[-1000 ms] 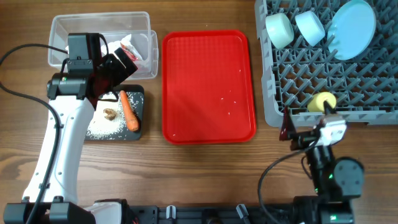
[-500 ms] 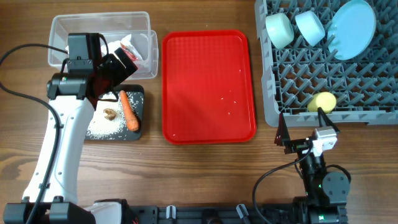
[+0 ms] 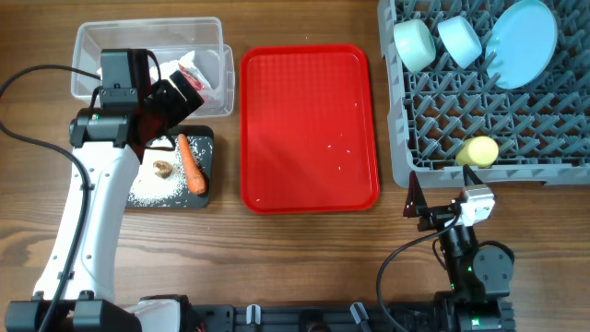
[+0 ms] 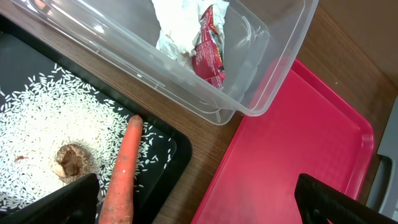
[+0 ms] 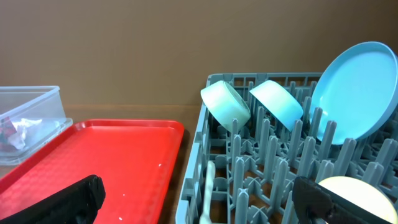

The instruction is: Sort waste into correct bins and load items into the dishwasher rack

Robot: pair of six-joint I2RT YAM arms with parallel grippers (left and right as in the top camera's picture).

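Done: rack (image 3: 442, 129), upper right, is loaded; waste (image 3: 189, 164) is binned.
Left: few grains (image 3: 341, 152) on red tray (image 3: 295, 101).
Fingers (image 4: 348, 202): both pairs held open, empty.

Grey rack (image 3: 442, 120) at two o'clock holds tilted mint bowl (image 3: 415, 44), blue bowl (image 3: 459, 40), upright blue plate (image 3: 523, 41), yellow cup (image 3: 478, 150). Clear tub (image 3: 147, 26) at ten o'clock holds crumpled paper (image 3: 195, 72); black tray (image 3: 205, 140) at nine carries rice (image 3: 152, 189), carrot (image 3: 190, 164), brown scrap (image 3: 163, 169).

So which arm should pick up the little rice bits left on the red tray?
Probably the right. The rice grains lie on the right half of the red tray, nearer the open right gripper. The left gripper hangs over the bins, farther off.
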